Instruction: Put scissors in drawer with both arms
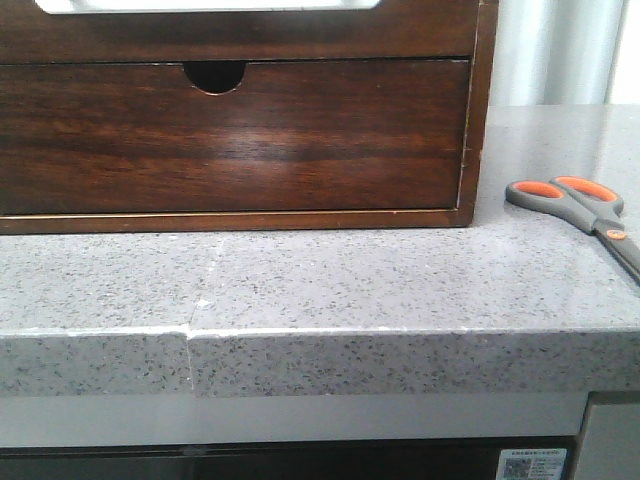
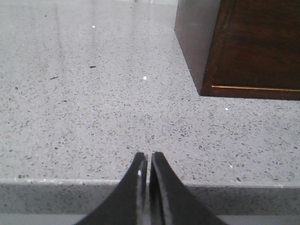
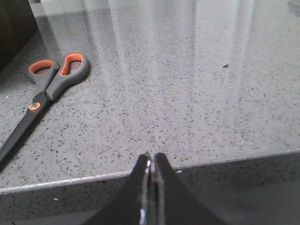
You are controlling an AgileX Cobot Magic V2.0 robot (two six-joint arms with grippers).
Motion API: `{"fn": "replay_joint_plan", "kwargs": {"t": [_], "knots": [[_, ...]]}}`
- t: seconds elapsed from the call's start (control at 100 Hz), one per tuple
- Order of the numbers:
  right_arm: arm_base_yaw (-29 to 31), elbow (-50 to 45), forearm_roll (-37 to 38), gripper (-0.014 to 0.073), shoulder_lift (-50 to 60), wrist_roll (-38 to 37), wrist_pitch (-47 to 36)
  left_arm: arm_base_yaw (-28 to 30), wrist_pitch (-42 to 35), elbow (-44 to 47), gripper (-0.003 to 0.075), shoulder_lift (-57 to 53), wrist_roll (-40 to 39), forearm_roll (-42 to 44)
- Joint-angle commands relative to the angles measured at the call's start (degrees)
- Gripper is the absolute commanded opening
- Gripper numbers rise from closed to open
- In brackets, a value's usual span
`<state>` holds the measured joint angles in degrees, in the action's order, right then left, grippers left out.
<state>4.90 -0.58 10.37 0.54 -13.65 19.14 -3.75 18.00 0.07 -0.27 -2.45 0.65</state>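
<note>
The scissors (image 1: 585, 207) lie flat on the grey speckled counter at the right, handles toward the cabinet, blades running off the right edge. They also show in the right wrist view (image 3: 44, 89). The drawer (image 1: 235, 135) is shut in the dark wooden cabinet, its half-round notch (image 1: 215, 76) at the top edge. My left gripper (image 2: 148, 157) is shut and empty over the counter's front edge, left of the cabinet corner. My right gripper (image 3: 152, 157) is shut and empty at the front edge, right of the scissors. Neither gripper shows in the front view.
The cabinet frame (image 1: 482, 110) surrounds the drawer; its corner shows in the left wrist view (image 2: 239, 51). The counter (image 1: 320, 280) has a seam near its front edge (image 1: 190, 335). A pale curtain hangs at the back right.
</note>
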Motion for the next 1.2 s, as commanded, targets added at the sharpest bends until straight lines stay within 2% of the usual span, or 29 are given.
{"fn": "replay_joint_plan", "kwargs": {"t": [0.0, 0.35, 0.43, 0.48, 0.6, 0.72, 0.86, 1.1, 1.19], "knots": [[0.30, -1.66, 0.96, -0.0041, 1.14, 0.31, -0.75, 0.15, -5.70, 1.17, -0.0022, -1.61, -0.29, 3.30], [0.30, -1.66, 0.66, -0.0041, 1.14, 0.31, -9.58, 0.15, -13.27, 1.17, -0.0022, -1.61, -0.29, 4.99], [0.30, -1.66, 0.52, -0.0041, 1.14, 0.31, -9.58, 0.24, -13.76, 1.17, -0.0022, -1.61, 0.48, 11.71], [0.30, -1.66, 0.52, -0.0041, 1.14, 0.31, -9.58, 0.24, -14.57, 1.17, -0.0022, -1.61, 0.48, 13.00], [0.30, -1.66, 0.52, -0.0041, 1.14, 0.31, -10.02, 0.24, -14.61, 1.17, -0.0022, -1.61, 0.48, 13.00], [0.30, -1.66, 0.52, -0.0041, 1.14, 0.31, -14.86, 0.24, -14.75, 1.17, -0.0022, -1.61, 0.26, 12.73], [0.30, -1.66, 3.98, -0.0041, 1.14, 0.31, -16.25, 0.24, -16.35, 1.17, -0.0022, -1.61, 0.05, 11.99], [0.30, -1.54, 3.98, -0.0041, 1.14, 0.31, -22.96, 0.24, -25.91, 1.07, -0.0022, -1.61, 0.05, 11.28], [0.30, -0.36, 3.98, -0.0041, 1.00, 0.31, -22.59, 0.24, -27.40, 0.22, -0.0022, -1.61, -0.37, 4.64]]}}
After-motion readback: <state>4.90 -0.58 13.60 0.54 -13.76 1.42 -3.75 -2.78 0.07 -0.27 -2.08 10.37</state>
